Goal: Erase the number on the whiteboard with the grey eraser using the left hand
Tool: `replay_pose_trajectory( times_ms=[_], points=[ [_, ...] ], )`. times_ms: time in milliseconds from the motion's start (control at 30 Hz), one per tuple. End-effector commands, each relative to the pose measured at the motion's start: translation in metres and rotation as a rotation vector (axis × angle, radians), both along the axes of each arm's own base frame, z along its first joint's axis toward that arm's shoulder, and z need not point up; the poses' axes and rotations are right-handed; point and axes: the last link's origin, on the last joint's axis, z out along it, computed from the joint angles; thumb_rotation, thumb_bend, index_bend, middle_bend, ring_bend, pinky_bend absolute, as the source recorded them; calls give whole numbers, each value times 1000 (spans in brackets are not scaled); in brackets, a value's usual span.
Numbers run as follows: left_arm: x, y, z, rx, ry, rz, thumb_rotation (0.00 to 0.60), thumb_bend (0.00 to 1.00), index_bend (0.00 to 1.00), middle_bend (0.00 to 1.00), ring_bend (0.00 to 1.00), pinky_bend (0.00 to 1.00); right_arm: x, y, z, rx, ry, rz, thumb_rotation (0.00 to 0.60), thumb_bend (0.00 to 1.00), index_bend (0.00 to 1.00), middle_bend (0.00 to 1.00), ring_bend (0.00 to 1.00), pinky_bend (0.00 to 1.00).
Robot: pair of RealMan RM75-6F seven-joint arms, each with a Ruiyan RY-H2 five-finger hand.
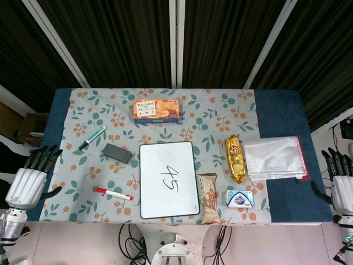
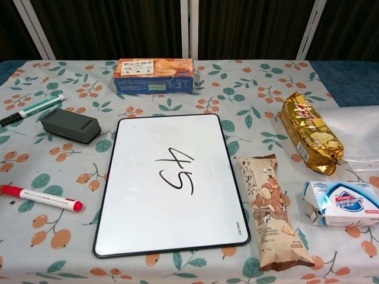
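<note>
The whiteboard lies near the table's front edge with "45" written on it in black. The grey eraser rests on the cloth just left of the board's far corner. My left hand hovers off the table's left edge, fingers spread and empty, well left of the eraser. My right hand hangs off the right edge, fingers apart and empty. Neither hand shows in the chest view.
A green marker lies behind the eraser, a red marker in front of it. A biscuit box stands at the back. Snack packs, a blue-white packet and a clear bag lie right of the board.
</note>
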Motion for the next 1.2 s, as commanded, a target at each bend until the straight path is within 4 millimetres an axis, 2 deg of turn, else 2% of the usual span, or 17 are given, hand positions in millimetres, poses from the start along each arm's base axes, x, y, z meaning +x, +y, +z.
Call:
replay_pose_trajectory(
  times_ms=[33,200,267,367,433,767,1067,1200],
  points=[
    [18,15,-8,-72,-21,-65,600,38,74,46,21,129,0,-1,-1,4,0,1,600,233,0,0,0,0],
    [45,51,-19,-182,-37,-145,600,42,78,46,22,141,4,-1,1,-4,-6,14,600,235,0,0,0,0],
    [52,67,-28,-225,-51,-150,600,99,93,48,21,143,3,1,2,-8,-5,11,600,234,0,0,0,0],
    [53,89,-45,-311,-93,-125,600,207,125,52,22,149,0,4,4,-7,-5,3,600,235,0,0,0,0],
    [50,100,-58,-350,-44,-114,600,211,127,52,22,149,-1,5,7,-10,4,-1,600,235,0,0,0,0],
    [40,134,-100,-423,93,-71,600,210,105,71,51,149,1,5,10,-13,10,1,600,244,0,0,0,0],
    [38,151,-114,-451,99,-34,600,211,99,104,51,149,0,3,5,3,18,-3,600,242,0,0,0,0],
    [36,155,-118,-461,111,-25,600,211,136,104,55,150,0,2,5,-8,15,-3,600,242,0,0,0,0]
  ],
)
